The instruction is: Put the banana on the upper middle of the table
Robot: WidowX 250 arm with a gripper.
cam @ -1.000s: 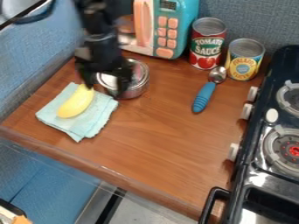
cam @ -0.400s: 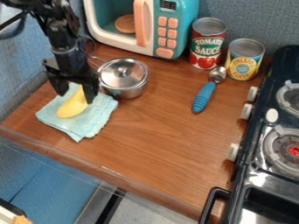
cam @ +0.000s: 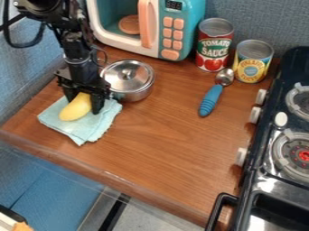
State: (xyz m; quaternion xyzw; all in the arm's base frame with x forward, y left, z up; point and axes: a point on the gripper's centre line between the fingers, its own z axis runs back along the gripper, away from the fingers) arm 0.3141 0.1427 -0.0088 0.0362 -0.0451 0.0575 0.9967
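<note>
The gripper (cam: 83, 103) hangs over the left part of the counter, pointing down, with one finger on each side of the banana's upper end. Its fingers are shut on the banana (cam: 74, 110), which is yellow and lies at a slant on a folded light-blue cloth (cam: 91, 129). Part of the banana's upper end is hidden by the gripper. The wooden table (cam: 163, 140) stretches from the cloth to the stove.
A lidded metal pot (cam: 128, 80) stands just right of the gripper. Behind are a toy microwave (cam: 175, 31), a tomato sauce can (cam: 214, 44) and a yellow can (cam: 252, 61). A blue-handled spoon (cam: 211, 99) lies before the cans; the stove (cam: 278, 149) is at right.
The gripper has come down and left from beside the pot onto the banana, and its fingers have drawn closer together around it. The cloth has shifted very slightly.
</note>
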